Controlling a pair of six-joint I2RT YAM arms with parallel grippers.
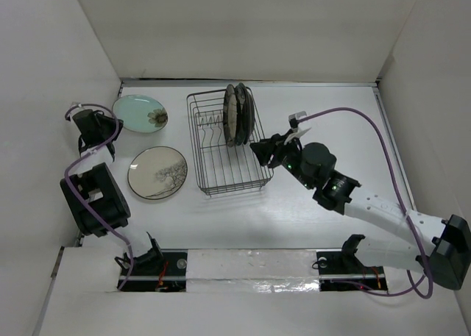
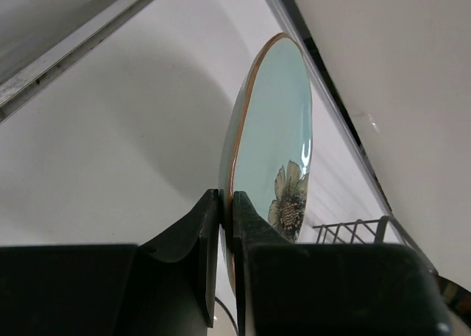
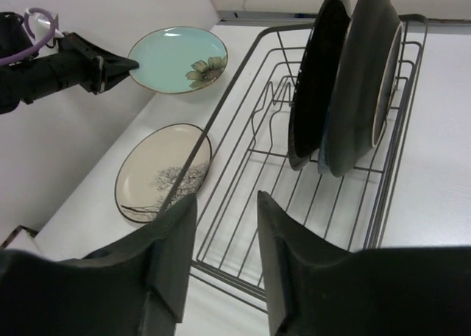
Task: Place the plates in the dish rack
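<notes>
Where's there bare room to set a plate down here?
Free: the table strip between the dish rack and the arm bases, and the rack's near half. Crowded: its far end with the standing plates, and the left, where the left gripper holds the pale green plate beside the tree plate.

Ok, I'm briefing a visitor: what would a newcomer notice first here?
Probably the plates standing on edge at the far end of the dish rack. Then the left claw pinching the rim of the pale green plate at far left, with the cream tree plate flat nearer the arms.
</notes>
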